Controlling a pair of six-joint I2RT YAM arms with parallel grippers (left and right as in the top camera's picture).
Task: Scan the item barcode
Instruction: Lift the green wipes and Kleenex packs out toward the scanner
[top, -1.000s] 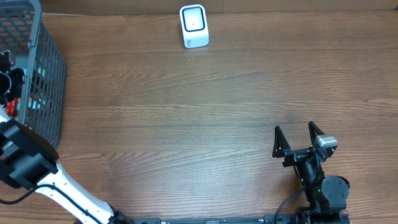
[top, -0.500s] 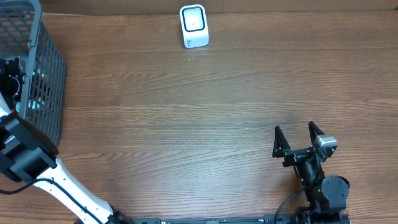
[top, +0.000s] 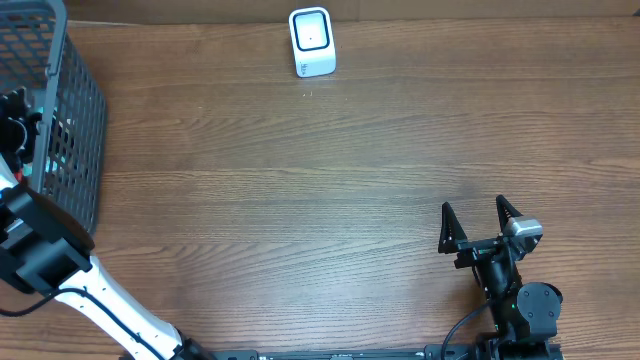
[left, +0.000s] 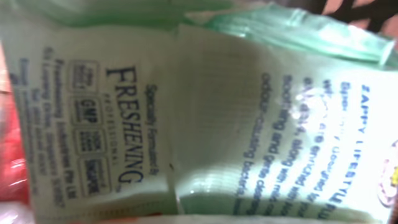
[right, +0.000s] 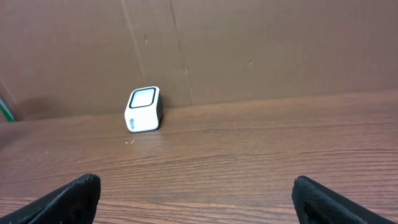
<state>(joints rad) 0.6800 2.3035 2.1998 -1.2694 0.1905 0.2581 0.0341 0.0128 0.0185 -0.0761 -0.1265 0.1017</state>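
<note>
1. A pale green plastic sachet (left: 205, 124) fills almost the whole left wrist view, pressed very close to the lens and slightly blurred. Dark print runs sideways across it, and the word "FRESHENING" is readable left of centre. No barcode can be made out on the face that shows.
2. A sliver of something red (left: 9, 168) sits at the lower left edge of that same view, touching the sachet's edge.
3. In the overhead view, the left gripper (top: 14, 120) is down inside a dark grey mesh basket (top: 78, 110) at the upper left of the frame. The mesh and the arm hide its fingers, and the wrist view does not show them either. It cannot be told whether its jaws are apart or clamped on the sachet.
4. The left arm (top: 110, 305), with a white link, rises from the bottom left edge of the frame up to the basket.
5. A small white barcode scanner (top: 311, 42) stands at the top centre of the wooden table (top: 300, 200), well apart from the basket. In the right wrist view the scanner (right: 143, 109) sits against a brown cardboard wall (right: 261, 50).
6. The right gripper (top: 475, 210) rests at the lower right of the overhead frame, its jaws spread wide with nothing between them.
</note>
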